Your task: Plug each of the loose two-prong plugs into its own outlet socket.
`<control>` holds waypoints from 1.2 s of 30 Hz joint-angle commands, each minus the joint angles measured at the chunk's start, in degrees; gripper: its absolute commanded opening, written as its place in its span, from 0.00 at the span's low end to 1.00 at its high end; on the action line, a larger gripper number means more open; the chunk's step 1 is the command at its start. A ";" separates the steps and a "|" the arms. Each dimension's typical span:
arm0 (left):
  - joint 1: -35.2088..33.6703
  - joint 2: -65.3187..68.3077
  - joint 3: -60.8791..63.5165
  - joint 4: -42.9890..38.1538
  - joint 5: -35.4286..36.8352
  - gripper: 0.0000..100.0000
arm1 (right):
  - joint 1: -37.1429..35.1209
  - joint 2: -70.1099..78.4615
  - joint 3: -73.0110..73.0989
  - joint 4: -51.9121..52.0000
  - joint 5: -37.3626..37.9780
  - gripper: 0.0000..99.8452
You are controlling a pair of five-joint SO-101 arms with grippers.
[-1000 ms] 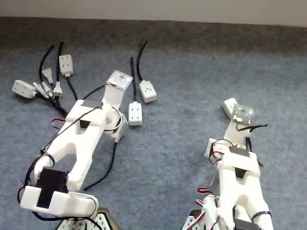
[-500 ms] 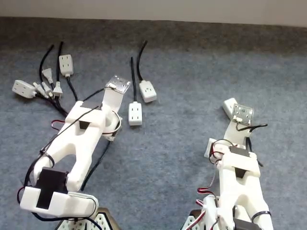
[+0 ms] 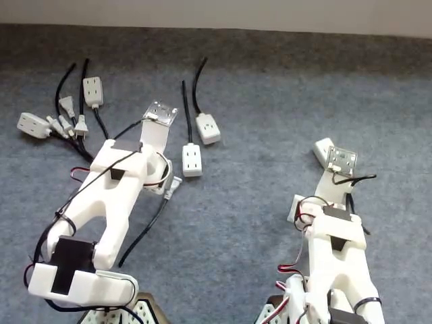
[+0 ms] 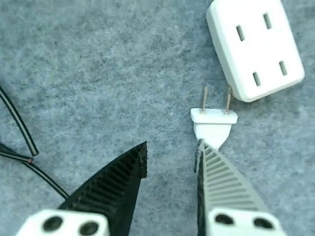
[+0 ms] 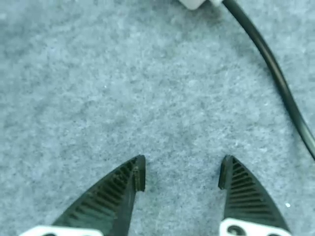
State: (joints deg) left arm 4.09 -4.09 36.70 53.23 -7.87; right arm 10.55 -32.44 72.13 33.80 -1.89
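Note:
My left gripper is open just above the grey carpet. A white two-prong plug lies flat at the tip of one finger, not between the two. Its prongs point at a white outlet socket a short gap away. From above, this plug lies beside the left arm, just short of the socket, and its black cord trails back toward me. My right gripper is open over bare carpet, with a black cord beyond it.
A second socket lies past the first. Two more sockets and several loose plugs with black cords sit at the far left. A white socket lies beside the right arm.
The left arm's wrist has swung left and back a little. The plug, earlier tucked under the wrist, now lies in plain sight on the carpet. The right arm is still.

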 commanded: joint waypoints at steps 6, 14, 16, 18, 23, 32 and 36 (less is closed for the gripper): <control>5.49 -0.84 -1.54 0.62 4.40 0.19 | -0.40 -0.57 -0.22 -1.27 0.35 0.25; 11.30 -0.92 -1.89 2.20 7.12 0.19 | -0.40 -0.57 -0.22 -1.27 0.35 0.25; 11.30 -1.01 -2.15 3.43 7.12 0.19 | -0.40 -0.57 -0.22 -1.27 0.35 0.25; 11.30 -1.71 -2.77 4.57 7.12 0.19 | -0.48 -0.57 -0.22 -1.27 0.35 0.25; 11.91 -10.07 -2.59 8.62 8.62 0.19 | -0.48 -0.57 -0.22 -2.42 0.35 0.25; 16.13 -14.55 3.12 3.08 8.70 0.19 | -0.48 -0.48 -0.13 -2.42 0.35 0.25; 12.26 -8.57 2.51 0.00 8.44 0.19 | -0.48 -0.48 -0.13 -2.42 0.35 0.25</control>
State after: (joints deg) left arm 18.95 -15.08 40.04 55.78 0.31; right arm 10.64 -32.44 72.13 32.31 -1.89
